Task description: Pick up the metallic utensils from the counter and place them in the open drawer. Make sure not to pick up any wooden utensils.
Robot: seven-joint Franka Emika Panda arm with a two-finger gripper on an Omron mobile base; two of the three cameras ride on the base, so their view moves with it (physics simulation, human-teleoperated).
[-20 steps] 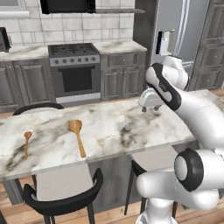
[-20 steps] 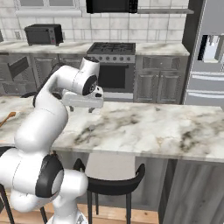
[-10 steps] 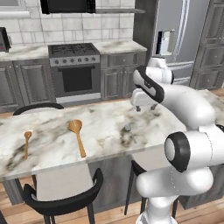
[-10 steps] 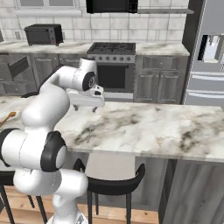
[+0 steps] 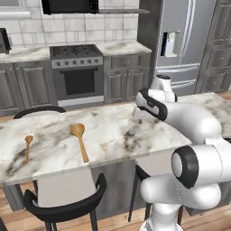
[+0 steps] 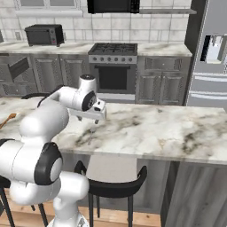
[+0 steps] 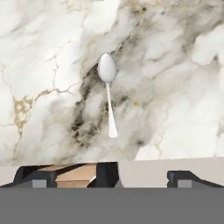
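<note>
A slim metal spoon (image 7: 108, 89), one of the metallic utensils, lies flat on the white marble counter (image 7: 175, 87), bowl toward the top of the hand view. My gripper (image 7: 127, 175) hovers above it, open, with nothing between the fingertips (image 7: 107, 171). From the base, the gripper (image 5: 139, 118) hangs over the spoon (image 5: 135, 137) near the counter's front edge. The right base view shows the gripper (image 6: 94, 120) above the spoon (image 6: 91, 134). Two wooden utensils lie to the left: a small spoon (image 5: 28, 147) and a larger one (image 5: 80, 140). An open drawer (image 6: 17, 68) juts from the back cabinets.
Black chairs (image 5: 63, 208) stand along the counter's near side, one (image 6: 113, 186) right below the spoon. A stove (image 5: 77, 72) and fridge (image 5: 180, 40) line the back wall. A wooden spoon's end (image 6: 6, 119) shows at the left edge.
The arm has swung left and brought the hand down over the counter above the spoon. The jaws have stayed open.
</note>
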